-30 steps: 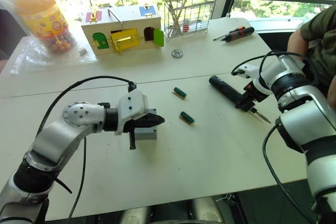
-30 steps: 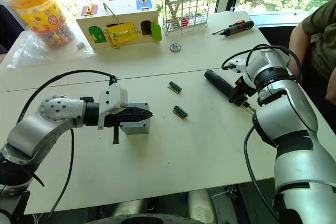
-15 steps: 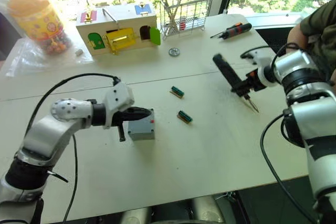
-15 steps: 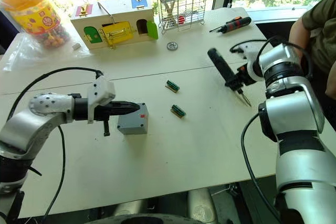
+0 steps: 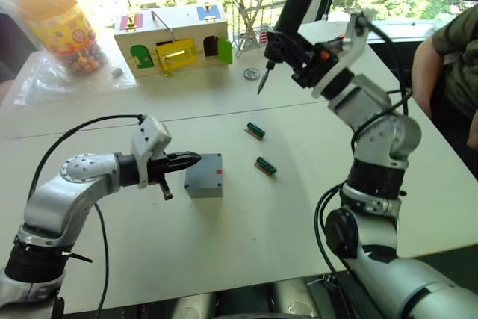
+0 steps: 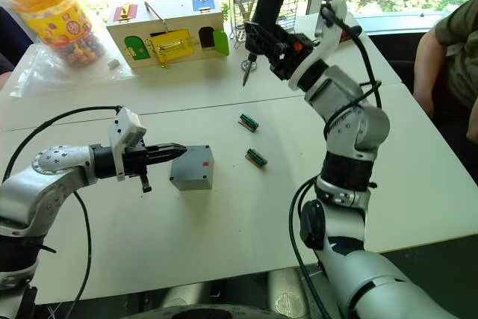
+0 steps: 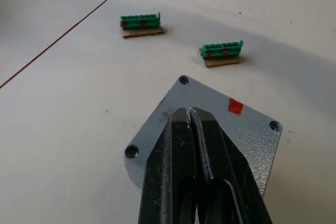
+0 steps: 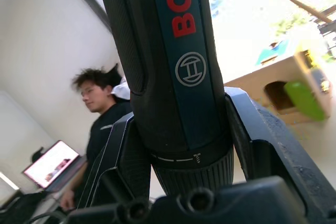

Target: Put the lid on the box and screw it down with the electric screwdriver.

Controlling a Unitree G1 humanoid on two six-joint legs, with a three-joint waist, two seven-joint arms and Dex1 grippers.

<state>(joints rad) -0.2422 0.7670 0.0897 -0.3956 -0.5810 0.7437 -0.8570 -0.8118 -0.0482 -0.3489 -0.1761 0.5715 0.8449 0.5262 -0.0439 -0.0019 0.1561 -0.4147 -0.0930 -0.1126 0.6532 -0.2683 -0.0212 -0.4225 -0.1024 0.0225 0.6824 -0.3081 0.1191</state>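
The grey box [image 5: 203, 188] stands on the table left of centre. The lid [image 7: 247, 135] lies flat on it, showing corner screw holes and a small red mark. My left gripper [image 5: 196, 158] is shut and holds nothing. Its tips are over the lid's left edge [image 6: 181, 149], and I cannot tell whether they touch it. My right gripper [image 5: 293, 54] is raised high over the back of the table, shut on the black electric screwdriver [image 5: 297, 5]. The tool stands nearly upright with its bit [image 5: 261, 84] pointing down, far from the box. My right fingers [image 8: 273, 145] clamp the tool's body [image 8: 173, 51].
Two green terminal blocks [image 5: 256, 130] [image 5: 265, 166] lie right of the box. At the back stand a wooden box with coloured doors [image 5: 172, 39], a sweets jar [image 5: 60, 28], a wire rack [image 5: 254, 20] and a small metal gear [image 5: 252, 74]. A person [image 5: 448, 57] sits at the right.
My right arm has swung up and leftward, lifting the screwdriver from low over the table's right side to high over the back. My left gripper has drawn back to the lid's left edge.
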